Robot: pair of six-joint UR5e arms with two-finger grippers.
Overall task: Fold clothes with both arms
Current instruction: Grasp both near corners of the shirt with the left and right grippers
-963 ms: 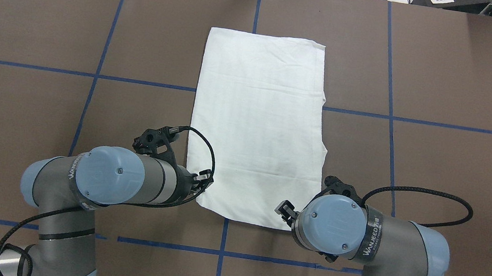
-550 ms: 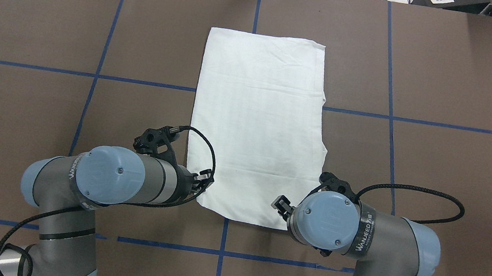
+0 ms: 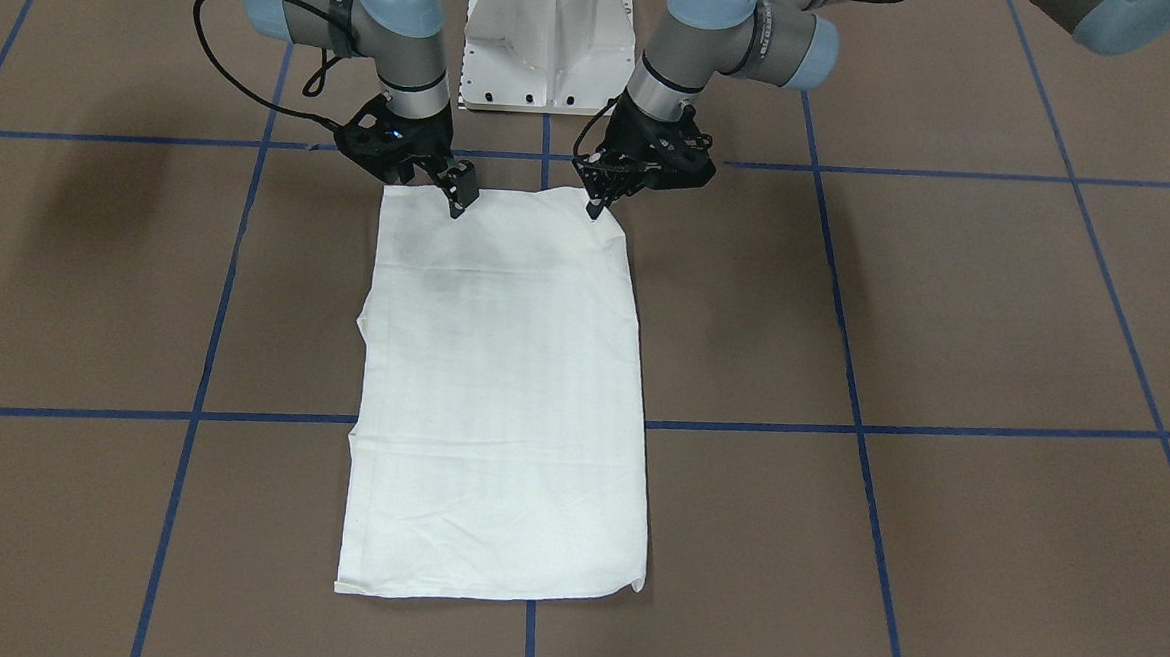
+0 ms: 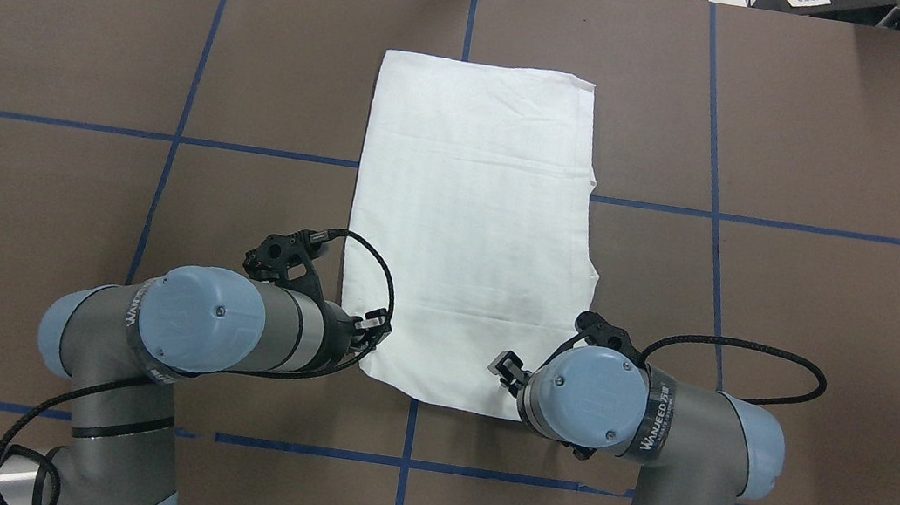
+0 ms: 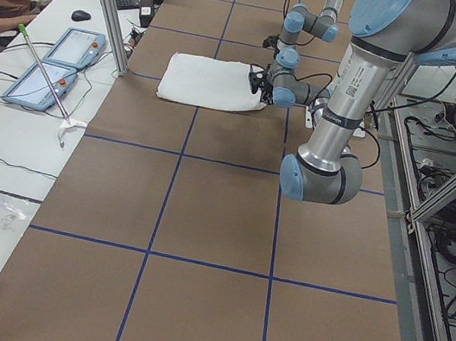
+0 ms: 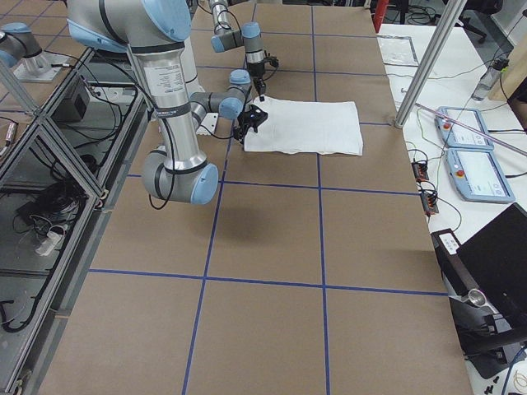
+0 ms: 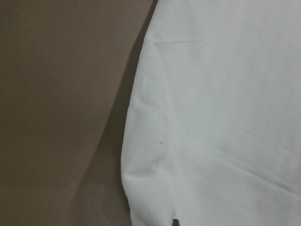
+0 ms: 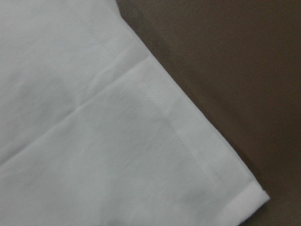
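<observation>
On the near left of the table (image 4: pixel 22 228), the left arm (image 4: pixel 228 327) reaches in low. The left gripper (image 4: pixel 374 328) sits at the near left corner of the shirt (image 4: pixel 471 229), its tips down on the cloth. From the front, its fingers (image 3: pixel 592 207) narrow towards that corner, nearly shut, but I cannot tell whether they pinch any cloth. The left wrist view shows only the rounded white corner, with a shadow on the brown beside it.

The shirt lies flat at mid-table, folded into a long rectangle with the plain white side up. Its long axis runs away from the robot. It lies across the middle tape line (image 4: pixel 406 449), and a cross line (image 4: pixel 253 149) passes under it.

Further right, the right gripper (image 4: pixel 503 366) hangs over the near edge of the shirt, a little inside the near right corner. Its fingers (image 3: pixel 461 192) point down at the cloth. I cannot tell how wide they stand, but they hold nothing. The right wrist view shows a hemmed corner lying flat on the brown. The right arm (image 4: pixel 656 414) comes in from the near right.
</observation>
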